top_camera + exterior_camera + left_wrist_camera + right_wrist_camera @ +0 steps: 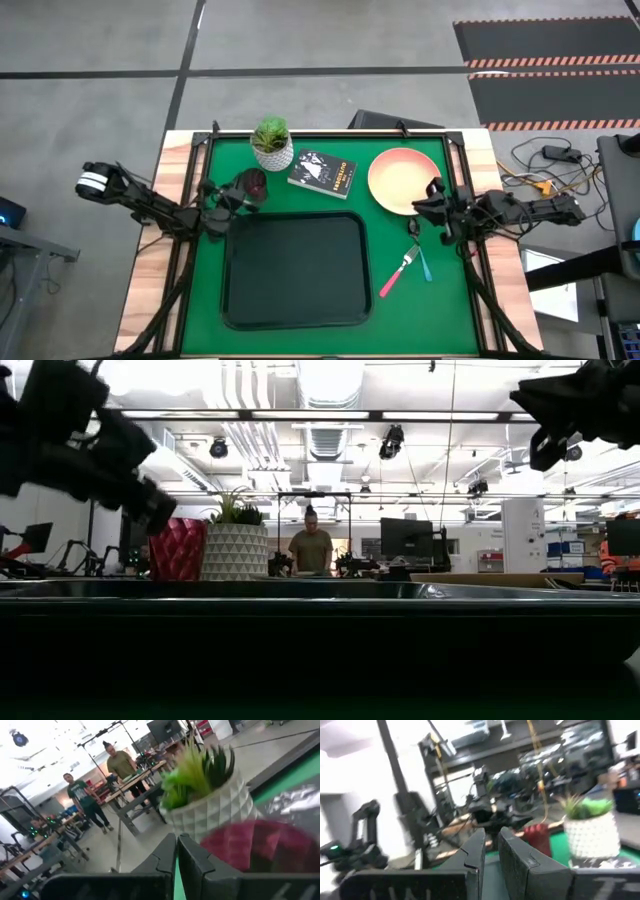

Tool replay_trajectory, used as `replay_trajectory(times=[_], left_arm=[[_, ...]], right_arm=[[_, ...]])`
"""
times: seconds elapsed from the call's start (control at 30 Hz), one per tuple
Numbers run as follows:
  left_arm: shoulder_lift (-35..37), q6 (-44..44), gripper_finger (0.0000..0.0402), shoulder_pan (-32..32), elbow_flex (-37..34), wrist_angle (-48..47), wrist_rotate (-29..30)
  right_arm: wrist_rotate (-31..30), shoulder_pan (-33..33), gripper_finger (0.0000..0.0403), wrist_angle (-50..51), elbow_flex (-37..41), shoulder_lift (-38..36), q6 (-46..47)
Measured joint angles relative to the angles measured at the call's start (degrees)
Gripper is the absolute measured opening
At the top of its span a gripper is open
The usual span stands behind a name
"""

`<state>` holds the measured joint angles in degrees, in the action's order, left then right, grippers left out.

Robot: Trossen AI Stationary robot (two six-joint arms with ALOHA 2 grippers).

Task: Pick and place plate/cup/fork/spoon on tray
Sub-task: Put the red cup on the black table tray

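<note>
Tray (293,300): lower centre of the high view, nothing on it; you have 0 of 4 placed.
Plate (398,177): upper right, outside the tray.
Cup (252,184): just above the tray's upper left corner.
Fork (395,273), spoon (421,255): right of the tray.
Left gripper (228,199): beside the cup, fingers nearly together, empty.
Right gripper (432,208): at the plate's lower edge, fingers narrow, empty.

From my low view, the tray (320,592) wall hides plate, fork and spoon; the cup (260,845) is blurred and cut off in my left wrist view; spoon (421,256) bowl partly hidden under the right gripper (432,205) overhead.
</note>
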<state>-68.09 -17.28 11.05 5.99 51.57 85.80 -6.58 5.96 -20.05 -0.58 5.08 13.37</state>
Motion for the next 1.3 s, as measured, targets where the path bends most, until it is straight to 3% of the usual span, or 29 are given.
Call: replay_trajectory(times=[0.17,0.4,0.6,0.7,0.83,1.0,1.13,1.3], left_arm=[[1.8,-12.3,0.0000,0.1,5.7,2.0,0.0],[5.5,-14.7,0.0000,3.0,11.6,1.9,-0.3],[10.7,-25.4,0.0000,7.8,16.3,1.9,-12.0],[14.1,-25.5,0.0000,9.1,16.8,1.9,-17.3],[18.5,-25.1,0.0000,10.7,16.3,1.9,-19.0],[23.0,-20.6,0.0000,11.3,13.9,1.9,-17.4],[24.8,-17.2,0.0000,11.4,11.9,1.5,-12.8],[25.0,-12.6,0.0000,11.9,9.3,1.4,-11.8]], right_arm=[[-3.5,0.0,0.0043,-4.5,0.0,3.3,-0.6],[-9.0,0.0,0.0043,-13.8,0.0,11.7,-1.7],[-9.8,0.0,0.0043,-24.8,0.0,20.7,-3.6],[-12.0,0.0,0.0043,-27.3,-1.1,25.0,-4.3],[-13.2,0.0,0.0043,-27.2,-5.9,30.8,-6.5],[-13.1,0.0,0.0043,-26.5,-14.4,38.9,-10.3],[-13.7,0.0,0.0043,-24.0,-22.4,45.0,-14.9],[-18.7,-0.2,0.0043,-12.2,-32.4,51.5,-18.9]])
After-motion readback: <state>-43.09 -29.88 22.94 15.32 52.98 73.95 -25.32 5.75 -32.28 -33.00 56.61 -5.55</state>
